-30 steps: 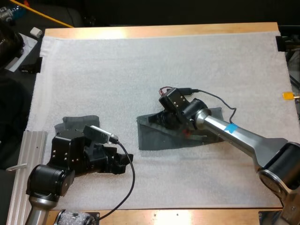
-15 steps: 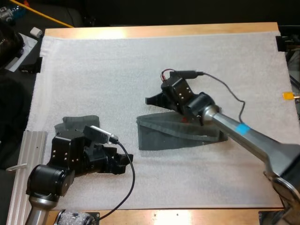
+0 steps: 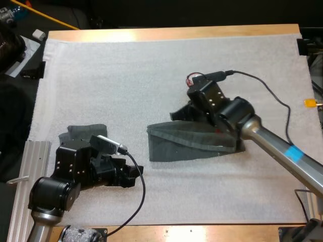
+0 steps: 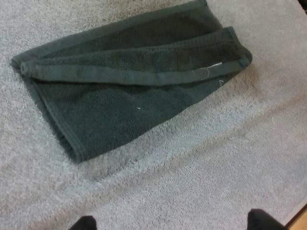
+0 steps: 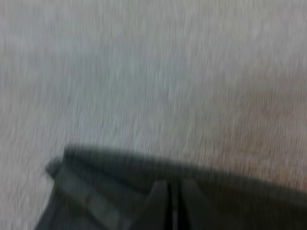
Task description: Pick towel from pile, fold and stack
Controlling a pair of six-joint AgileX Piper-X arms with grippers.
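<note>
A dark grey-green towel lies folded into a long flat shape in the middle of the white mat. In the left wrist view the same towel shows a folded band along its top side. My right gripper hovers just past the towel's far edge. Its fingers are pressed together with nothing between them, above the towel. My left gripper rests low, left of the towel, with its fingertips far apart and open. A second, crumpled towel lies partly under my left arm.
An aluminium rail runs along the table's left front edge beside my left arm. Loose items sit off the table's far left corner. The mat extends bare behind and in front of the folded towel.
My right gripper has lifted off the folded towel and drawn back to the right and farther away. The towel stays flat. The left arm has not moved.
</note>
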